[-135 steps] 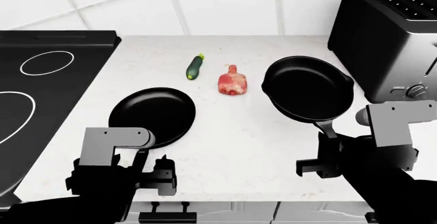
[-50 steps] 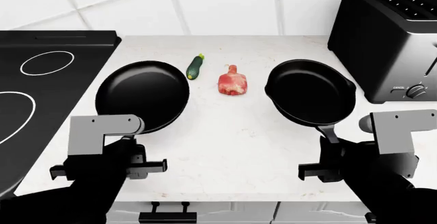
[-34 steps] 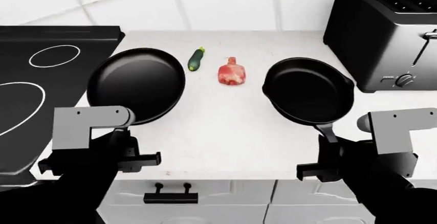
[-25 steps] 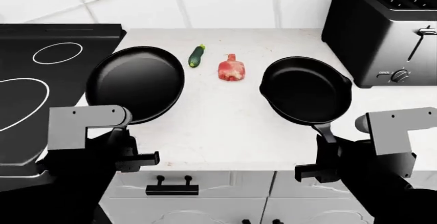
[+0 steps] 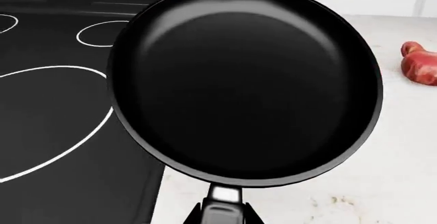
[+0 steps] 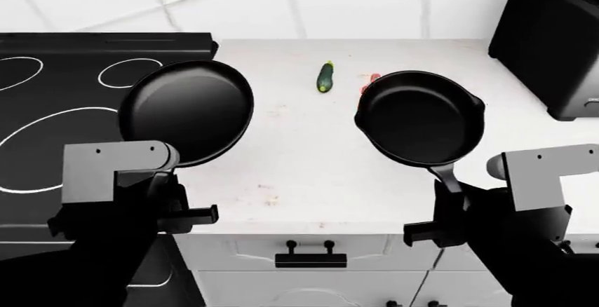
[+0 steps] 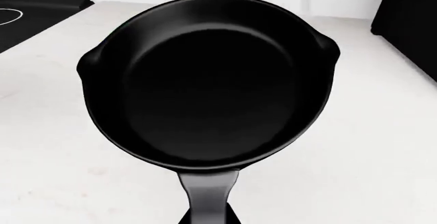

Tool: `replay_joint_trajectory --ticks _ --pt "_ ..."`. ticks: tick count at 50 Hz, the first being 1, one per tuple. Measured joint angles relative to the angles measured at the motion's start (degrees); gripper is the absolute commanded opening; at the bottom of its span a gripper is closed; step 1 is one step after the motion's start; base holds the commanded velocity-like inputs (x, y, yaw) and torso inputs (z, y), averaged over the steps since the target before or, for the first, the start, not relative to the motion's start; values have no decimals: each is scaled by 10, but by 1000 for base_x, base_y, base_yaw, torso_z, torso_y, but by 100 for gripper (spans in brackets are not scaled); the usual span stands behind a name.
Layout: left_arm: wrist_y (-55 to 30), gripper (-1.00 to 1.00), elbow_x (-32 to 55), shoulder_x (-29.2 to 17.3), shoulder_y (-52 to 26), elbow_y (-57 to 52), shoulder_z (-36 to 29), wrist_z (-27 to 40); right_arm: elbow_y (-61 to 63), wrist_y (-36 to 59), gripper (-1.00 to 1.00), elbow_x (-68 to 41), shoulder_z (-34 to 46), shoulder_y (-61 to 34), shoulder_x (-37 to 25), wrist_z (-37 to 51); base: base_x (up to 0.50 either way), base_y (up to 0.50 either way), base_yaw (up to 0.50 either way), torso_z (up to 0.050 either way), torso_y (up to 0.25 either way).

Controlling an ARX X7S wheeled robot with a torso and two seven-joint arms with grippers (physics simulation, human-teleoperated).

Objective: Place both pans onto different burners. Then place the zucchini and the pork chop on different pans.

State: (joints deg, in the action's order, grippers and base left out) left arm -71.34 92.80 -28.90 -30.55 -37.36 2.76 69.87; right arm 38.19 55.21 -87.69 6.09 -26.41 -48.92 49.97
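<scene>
Since half a second ago the head view has swung left: more of the cooktop (image 6: pixel 56 111) shows and the toaster (image 6: pixel 552 41) sits at the right edge. In it the shallow pan (image 6: pixel 185 111) hangs half over the cooktop's edge, the deeper pan (image 6: pixel 421 118) over the counter (image 6: pixel 309 174); the zucchini (image 6: pixel 325 77) lies between them, the pork chop (image 6: pixel 371 80) mostly hidden behind the deeper pan's rim. Left wrist view: the left gripper (image 5: pixel 222 215) is clamped on the shallow pan's handle, the pan overlapping the large burner ring (image 5: pixel 61 121). Right wrist view: the right gripper (image 7: pixel 206 216) grips the deeper pan's handle, above bare counter
</scene>
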Motion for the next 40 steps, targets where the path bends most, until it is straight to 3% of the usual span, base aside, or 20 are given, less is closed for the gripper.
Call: replay_joint_trajectory --ticks 40 --pt "17 -100 -20 -9 13 2 -11 -20 8 -6 -100 -2 8 1 -2 5 0 500 0 1 3"
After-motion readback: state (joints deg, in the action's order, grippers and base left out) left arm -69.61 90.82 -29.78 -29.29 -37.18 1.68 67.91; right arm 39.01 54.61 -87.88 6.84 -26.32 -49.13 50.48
